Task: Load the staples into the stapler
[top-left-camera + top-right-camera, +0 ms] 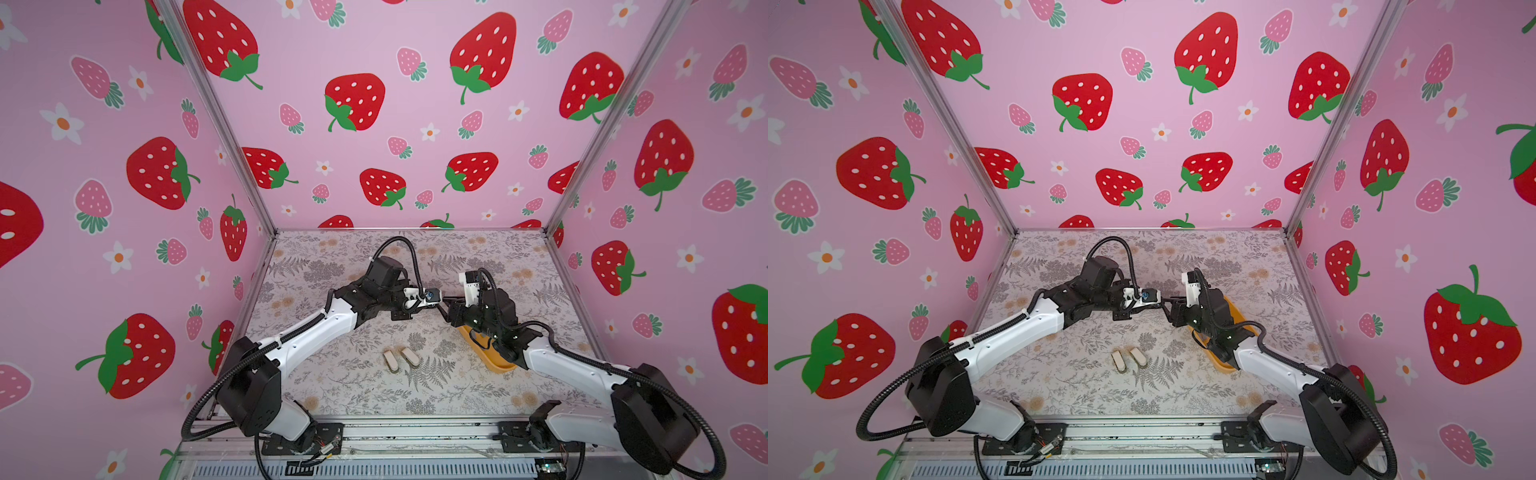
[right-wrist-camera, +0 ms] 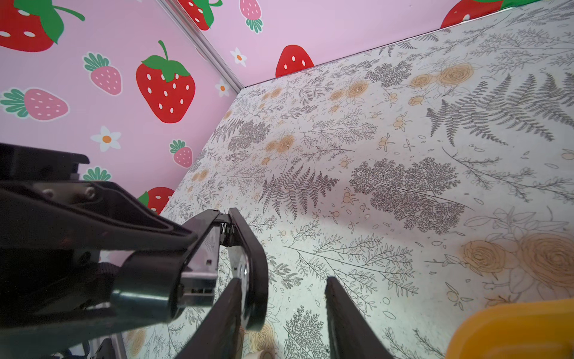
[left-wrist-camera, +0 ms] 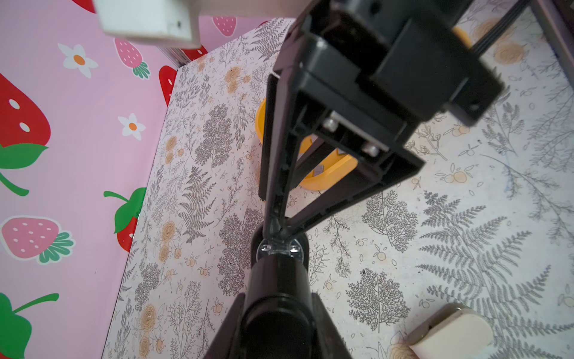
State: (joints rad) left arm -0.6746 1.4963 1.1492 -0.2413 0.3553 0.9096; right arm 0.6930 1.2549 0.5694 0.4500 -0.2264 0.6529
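Left gripper (image 3: 279, 310) is clamped on the black stapler (image 3: 278, 273), mid-frame in both top views with its long axis left-right toward the right gripper (image 2: 282, 279), whose jaws are apart and empty; staples (image 3: 318, 170) lie lower right in the yellow tray (image 1: 498, 366), under the nearer right arm.

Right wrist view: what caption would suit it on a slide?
Left gripper holds the opened black stapler beside the open right gripper, above the floral table.

left fingers (image 3: 226, 330) clamped, right fingers (image 2: 342, 312) seemingly apart, tip to tip.
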